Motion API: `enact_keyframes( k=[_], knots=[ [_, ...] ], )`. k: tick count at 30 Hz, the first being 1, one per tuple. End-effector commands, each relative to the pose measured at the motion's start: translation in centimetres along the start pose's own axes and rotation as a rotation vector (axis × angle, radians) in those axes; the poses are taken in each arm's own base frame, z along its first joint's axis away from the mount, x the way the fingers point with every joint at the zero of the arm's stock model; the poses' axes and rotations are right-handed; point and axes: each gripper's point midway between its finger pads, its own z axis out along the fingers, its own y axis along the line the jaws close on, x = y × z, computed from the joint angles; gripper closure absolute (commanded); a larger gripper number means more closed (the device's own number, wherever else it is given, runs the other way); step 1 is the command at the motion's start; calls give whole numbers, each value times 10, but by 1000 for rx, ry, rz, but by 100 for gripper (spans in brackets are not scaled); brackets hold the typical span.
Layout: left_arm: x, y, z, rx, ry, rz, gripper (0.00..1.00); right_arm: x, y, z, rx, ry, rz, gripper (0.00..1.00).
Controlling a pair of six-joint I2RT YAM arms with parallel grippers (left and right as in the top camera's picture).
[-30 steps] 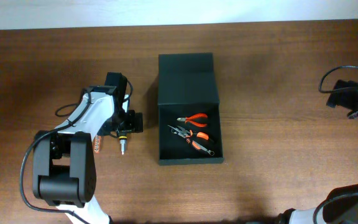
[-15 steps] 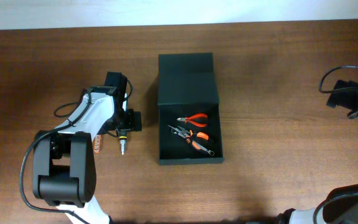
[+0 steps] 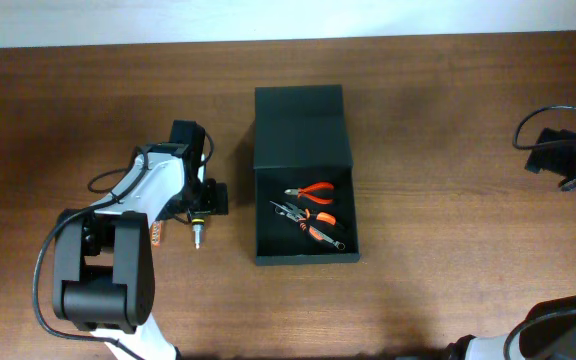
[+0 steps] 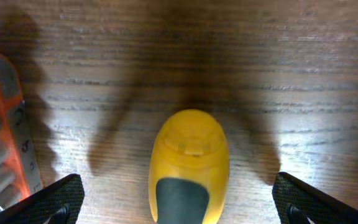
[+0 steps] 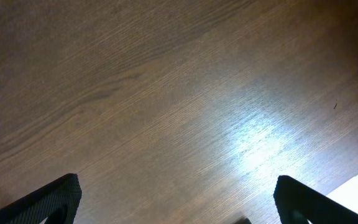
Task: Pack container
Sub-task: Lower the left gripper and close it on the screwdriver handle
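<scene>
The container (image 3: 303,125), a dark matte box with its flap lid folded back, lies open at the table's centre. Inside it lie orange-handled pliers (image 3: 311,192) and a second orange-handled plier tool (image 3: 308,222). My left gripper (image 3: 199,201) is open, left of the box, low over a yellow and black screwdriver handle (image 4: 190,165). Its jaws stand well apart on either side of the handle without touching it. The screwdriver's metal tip (image 3: 197,237) pokes out below the gripper. My right gripper (image 5: 179,208) is open and empty over bare wood.
An orange bit holder (image 4: 2,149) with metal bits lies just left of the screwdriver; it also shows in the overhead view (image 3: 159,231). The right arm (image 3: 573,150) with its cables sits at the table's far right edge.
The left arm has shifted very slightly; the gripper stays over the screwdriver. Nothing else has moved.
</scene>
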Motion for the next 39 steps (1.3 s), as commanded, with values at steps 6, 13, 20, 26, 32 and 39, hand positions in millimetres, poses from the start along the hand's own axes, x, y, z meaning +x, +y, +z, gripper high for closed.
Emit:
enact_keyframes(
  k=[6, 13, 20, 26, 32, 39],
  knots=[
    [-3, -8, 3, 49, -12, 11, 1, 1, -3, -6, 2, -16, 9, 1],
    [-4, -8, 3, 50, -15, 11, 1, 1, -3, -6, 2, -16, 9, 1],
    [-6, -9, 3, 54, -25, 10, 1, 1, -3, -6, 2, -16, 8, 1],
    [-5, -10, 4, 58, -22, 10, 1, 1, -3, -6, 2, -16, 9, 1],
    [-7, -12, 4, 72, -28, 10, 1, 1, -3, -6, 2, -16, 9, 1],
    [-6, -13, 4, 74, -26, 10, 1, 1, -3, -6, 2, -16, 9, 1]
  ],
)
